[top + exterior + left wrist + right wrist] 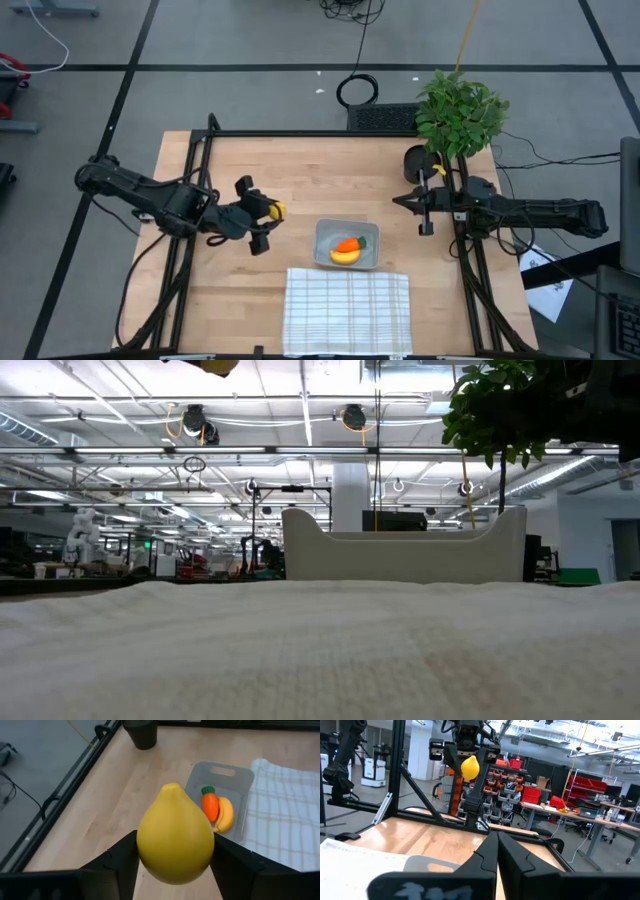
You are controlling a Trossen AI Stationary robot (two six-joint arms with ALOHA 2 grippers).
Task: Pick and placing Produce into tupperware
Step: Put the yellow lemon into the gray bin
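My left gripper [262, 222] is over the table's left half, left of the tupperware, holding the yellow lemon [175, 835], which also shows in the high view as the lemon [277, 210] and from afar in the right wrist view as the lemon [470, 767]. The translucent grey tupperware [325, 240] rests flat on the wood near the table's middle; the orange carrot [348, 244] and the yellow banana [345, 258] lie inside it. My right gripper [421, 210] waits shut at the table's right side, right of the tupperware. My left gripper pinches the lemon between its two fingers [122, 857] across its broad rounded middle [145, 845]. The pointed end faces away from the wrist. The lemon is lifted clear of the table.
A white checked cloth [347, 310] lies at the near edge, just in front of the tupperware. A leafy potted plant [458, 112] stands at the far right corner, with a dark cup [416, 160] beside it. Bare wood [300, 175] lies behind the tupperware.
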